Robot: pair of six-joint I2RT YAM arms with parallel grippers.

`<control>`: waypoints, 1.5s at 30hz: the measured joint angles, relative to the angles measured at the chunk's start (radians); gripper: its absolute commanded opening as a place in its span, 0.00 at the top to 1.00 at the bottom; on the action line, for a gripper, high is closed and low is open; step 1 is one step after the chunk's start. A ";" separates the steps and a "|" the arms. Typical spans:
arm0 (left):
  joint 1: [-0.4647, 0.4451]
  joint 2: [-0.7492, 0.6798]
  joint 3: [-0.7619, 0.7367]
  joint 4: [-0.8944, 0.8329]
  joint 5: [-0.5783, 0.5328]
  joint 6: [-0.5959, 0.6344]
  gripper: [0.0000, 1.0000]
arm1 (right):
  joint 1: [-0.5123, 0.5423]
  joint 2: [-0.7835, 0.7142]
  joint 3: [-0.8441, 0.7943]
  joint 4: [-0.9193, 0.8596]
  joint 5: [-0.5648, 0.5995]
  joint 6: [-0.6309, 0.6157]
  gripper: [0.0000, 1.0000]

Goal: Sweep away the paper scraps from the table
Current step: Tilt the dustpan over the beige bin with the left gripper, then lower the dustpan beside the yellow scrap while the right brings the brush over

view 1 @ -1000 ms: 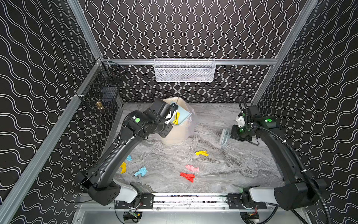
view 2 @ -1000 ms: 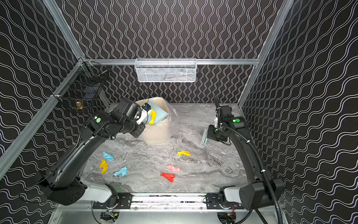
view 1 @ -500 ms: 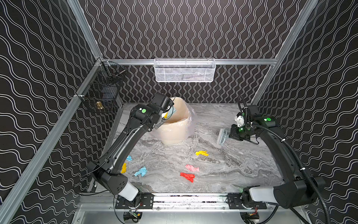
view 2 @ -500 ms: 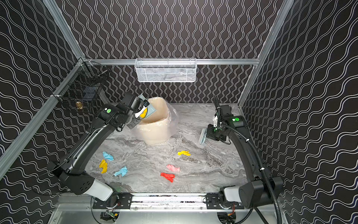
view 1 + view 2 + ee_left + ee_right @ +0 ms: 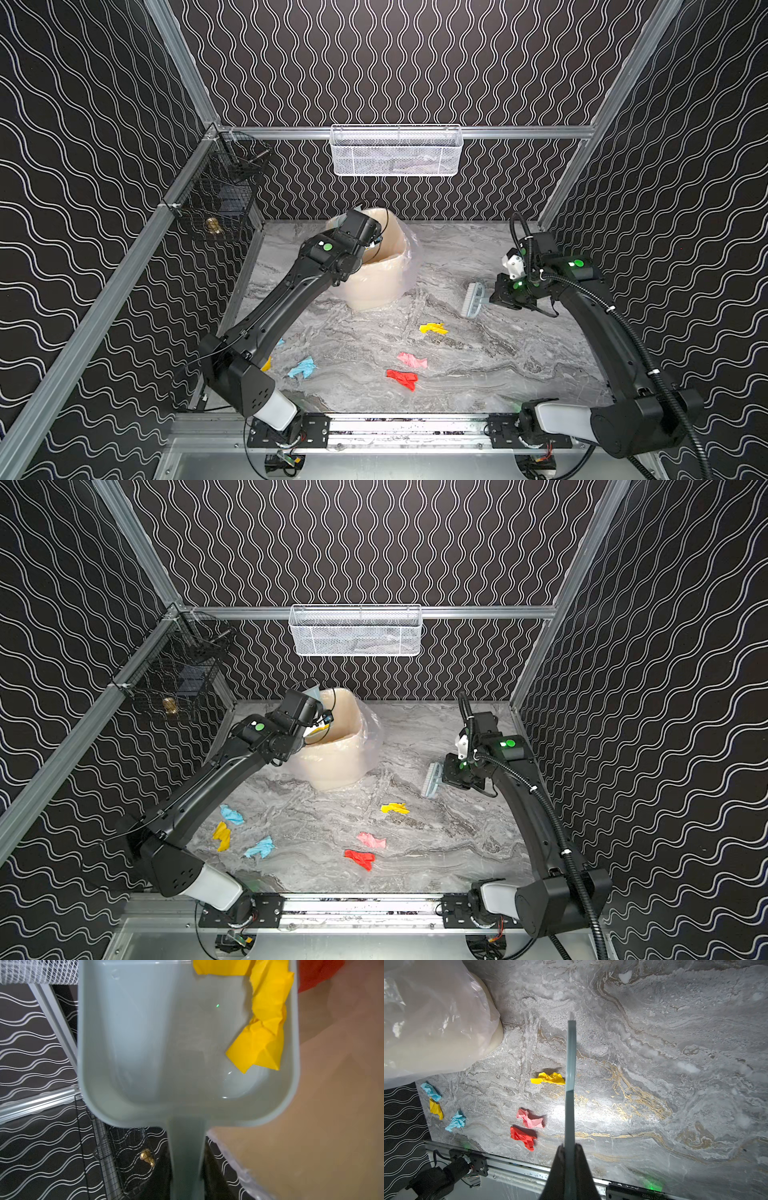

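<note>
Left pincer [image 5: 371, 241] of mine is closed narrow on the handle of the dustpan [image 5: 166, 1043], tipping it over the mouth of the bin [image 5: 376, 286]. One yellow scrap [image 5: 264, 1032] lies inside the pan, not yet dropped, and something red shows in the bin beyond it. My right pincer [image 5: 569, 1147] is clamped tight on the brush [image 5: 473, 298], out by the right side of the counter [image 5: 519, 365]. I judge the job partly done: six paper scraps [image 5: 371, 840] lie loose on the counter, three mid-counter and three near my left arm, all yet to be swept.
</note>
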 measured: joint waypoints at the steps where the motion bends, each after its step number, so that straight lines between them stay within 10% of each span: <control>1: -0.003 0.005 -0.002 0.012 -0.009 0.015 0.95 | 0.000 -0.001 -0.002 0.000 -0.002 -0.003 1.00; 20: -0.044 -0.034 -0.102 0.181 -0.084 0.195 0.95 | 0.008 -0.002 -0.053 0.023 -0.050 -0.023 1.00; 45: -0.258 -0.196 -0.025 -0.085 0.366 -0.617 0.93 | 0.350 0.121 -0.187 0.348 -0.143 0.182 1.00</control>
